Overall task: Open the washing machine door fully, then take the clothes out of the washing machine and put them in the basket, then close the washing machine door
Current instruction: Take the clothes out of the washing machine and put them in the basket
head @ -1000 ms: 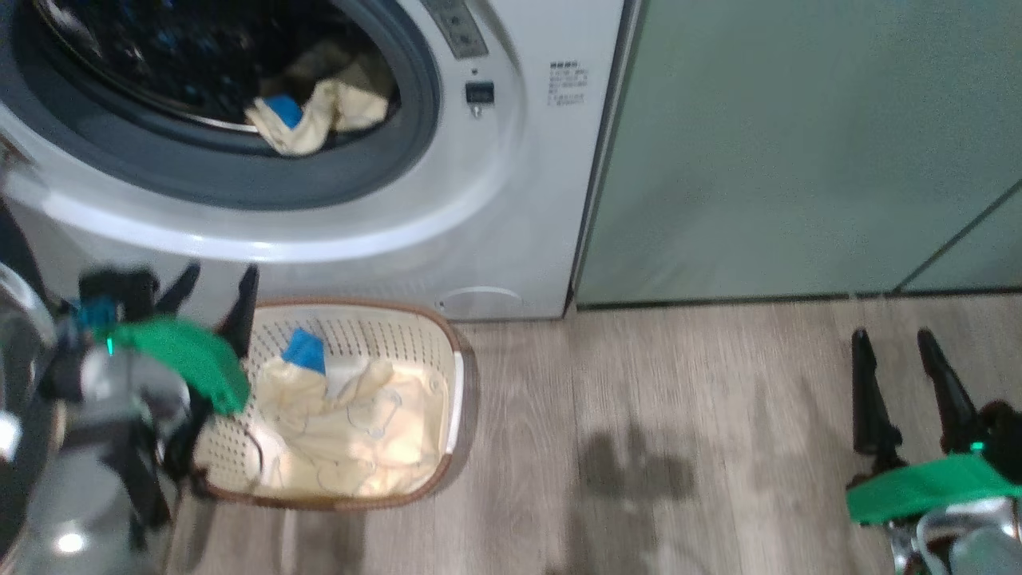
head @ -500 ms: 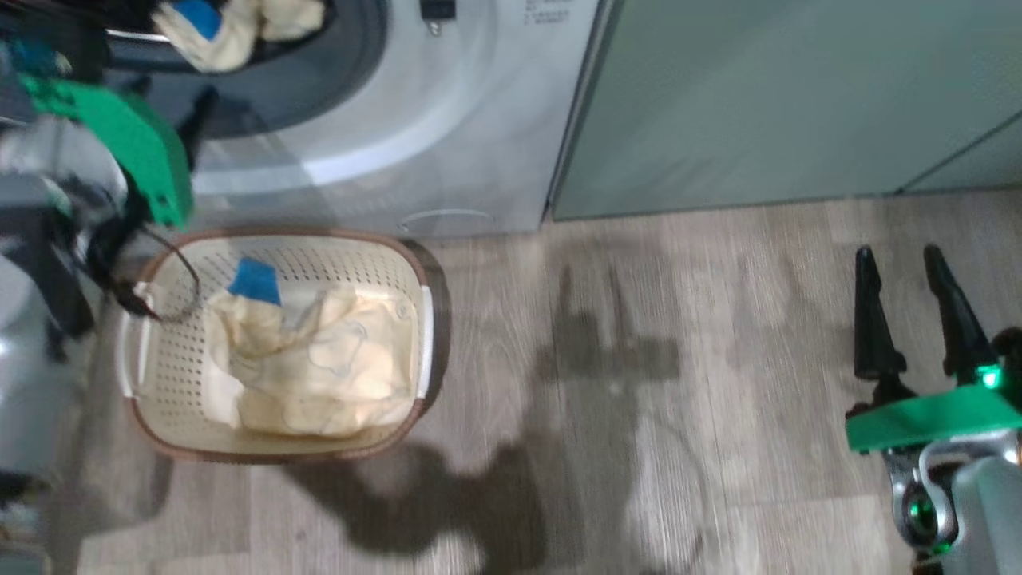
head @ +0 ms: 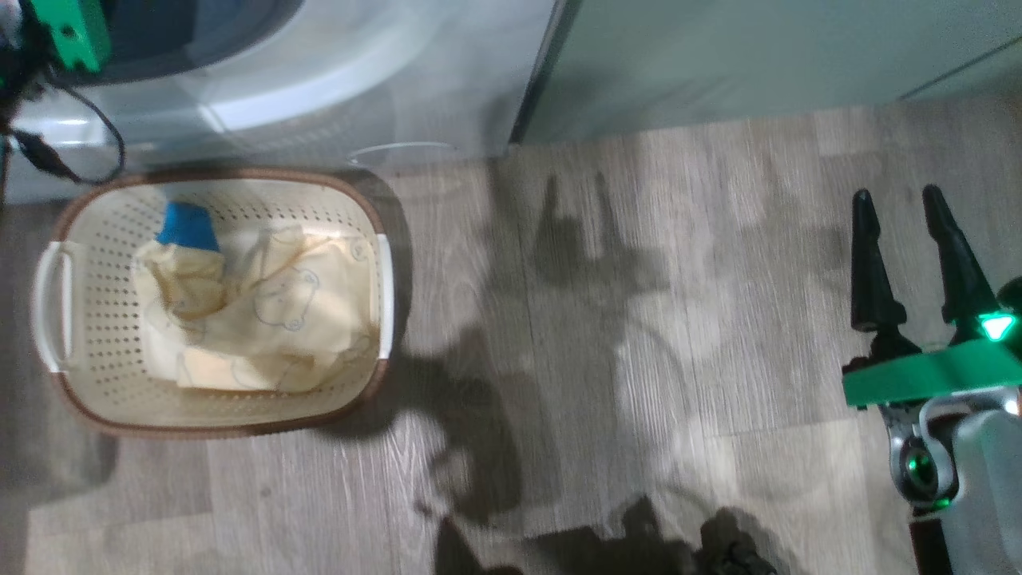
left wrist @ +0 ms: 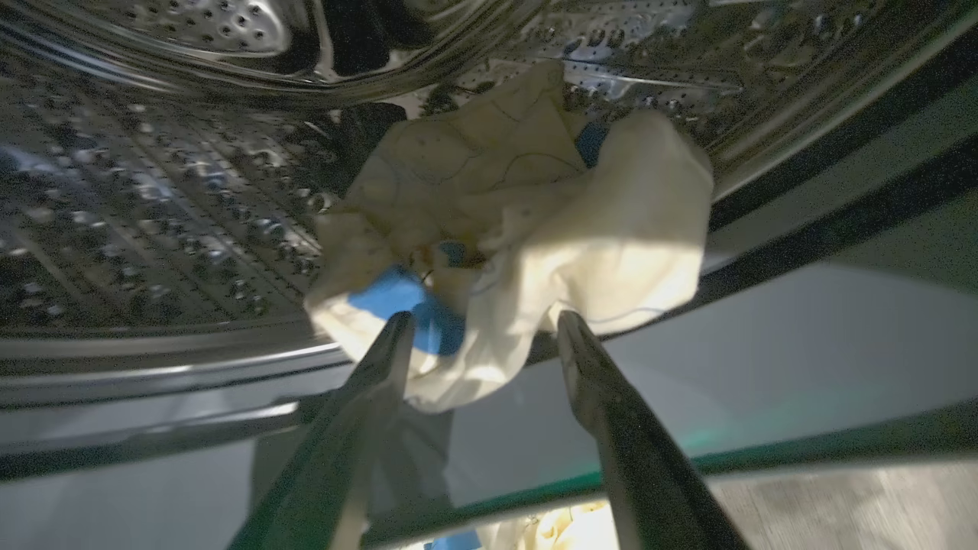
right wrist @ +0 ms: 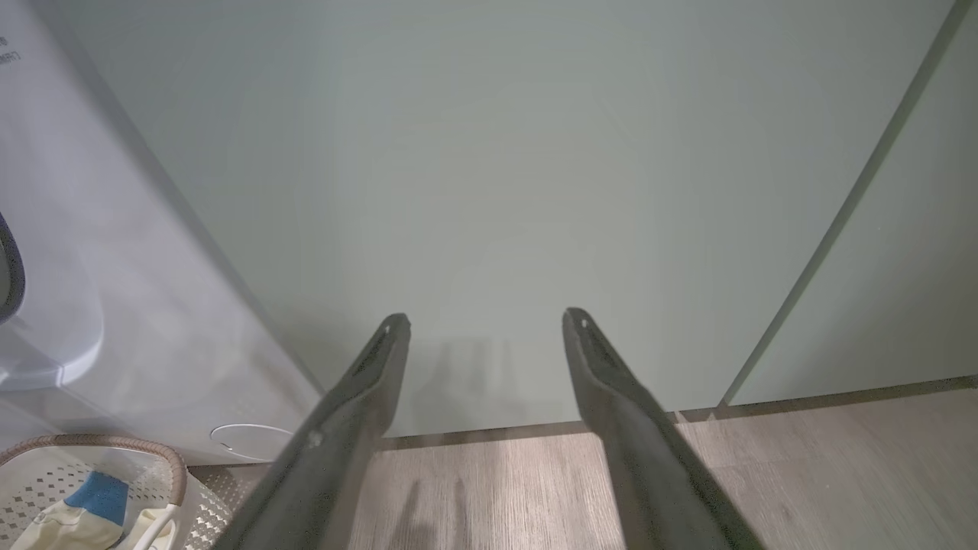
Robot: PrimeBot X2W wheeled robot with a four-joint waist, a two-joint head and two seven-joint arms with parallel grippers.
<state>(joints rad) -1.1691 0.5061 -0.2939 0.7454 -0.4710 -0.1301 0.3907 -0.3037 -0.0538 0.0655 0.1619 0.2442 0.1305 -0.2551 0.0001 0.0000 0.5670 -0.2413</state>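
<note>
With jaws spread like the idle right gripper's (head: 898, 204), the left gripper (left wrist: 485, 321) should straddle more of the clothes (left wrist: 550, 237) before pinching.

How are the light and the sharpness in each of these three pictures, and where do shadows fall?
Head view: blurred overall, the washing machine most; dark shadows lie on the floor right of the basket. Left wrist view: dim drum, one bright patch on the clothes, dark soft fingers. Right wrist view: even light, sharp, a faint shadow on the cabinet door.
</note>
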